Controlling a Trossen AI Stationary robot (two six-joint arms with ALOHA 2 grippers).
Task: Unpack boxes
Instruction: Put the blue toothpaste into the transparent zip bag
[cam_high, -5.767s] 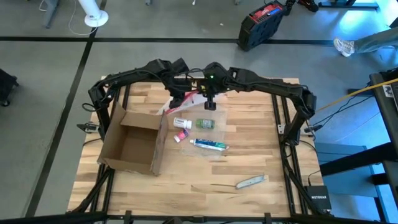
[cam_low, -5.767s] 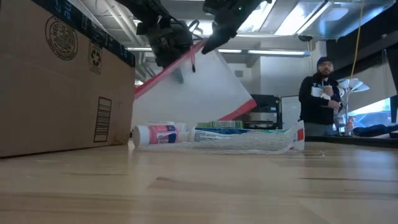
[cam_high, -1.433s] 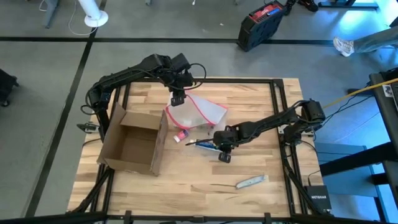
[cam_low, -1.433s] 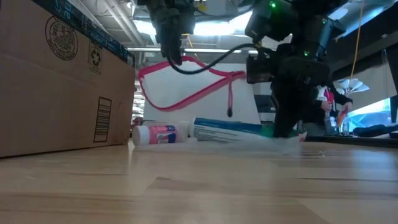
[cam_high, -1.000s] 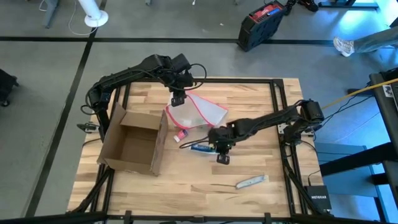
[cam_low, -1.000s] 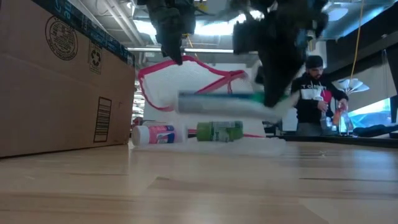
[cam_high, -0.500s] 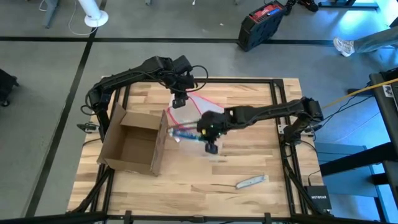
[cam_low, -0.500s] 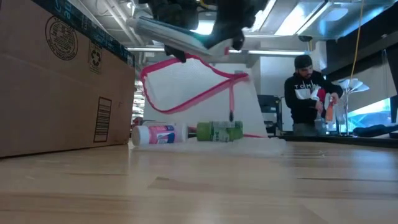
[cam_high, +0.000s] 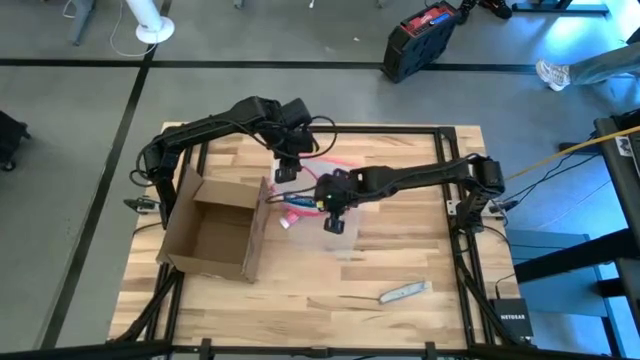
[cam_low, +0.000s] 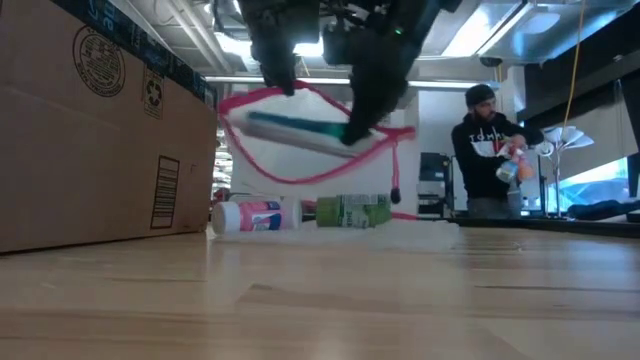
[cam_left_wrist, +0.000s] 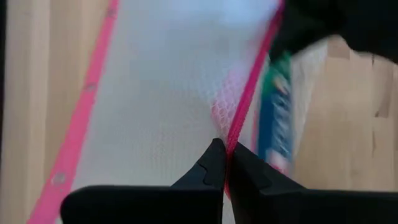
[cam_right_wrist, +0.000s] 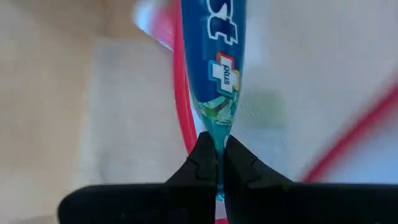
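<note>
The brown cardboard box (cam_high: 213, 232) stands on the table's left half with its top open; it also fills the left of the low view as box (cam_low: 100, 130). My left gripper (cam_high: 287, 175) is shut on a clear pouch's pink rim (cam_low: 300, 178) and holds it up above the table. My right gripper (cam_high: 318, 203) is shut on a blue toothpaste tube (cam_low: 298, 131), which lies in the air across the pouch's open mouth. Whether the tube's cap end is inside the pouch, I cannot tell. A white bottle (cam_low: 250, 215) and a green bottle (cam_low: 352, 211) lie on their sides on the table under the pouch. My left gripper pinches the pouch's pink rim (cam_left_wrist: 233, 140) between its two fingertips, coming from above and slanting down. The pouch hangs open below the fingers, its rim forming a loop (cam_low: 300, 178). My right gripper pinches the tube's flat crimped end (cam_right_wrist: 217, 134) between its two fingers, which lie in line with the tube. It comes slanting down from the table's right. The tube is lifted clear and runs out beyond the fingertips toward the table's left.
A grey box cutter (cam_high: 404, 292) lies near the table's front right. A black and red case (cam_high: 420, 38) stands on the floor beyond the far edge. A person (cam_low: 492, 150) stands behind the table in the low view.
My right gripper has carried the toothpaste tube up off the table and toward the far left, to the pouch that my left gripper holds. The tube hung over the table's middle a second ago and now lies across the pouch's mouth.
</note>
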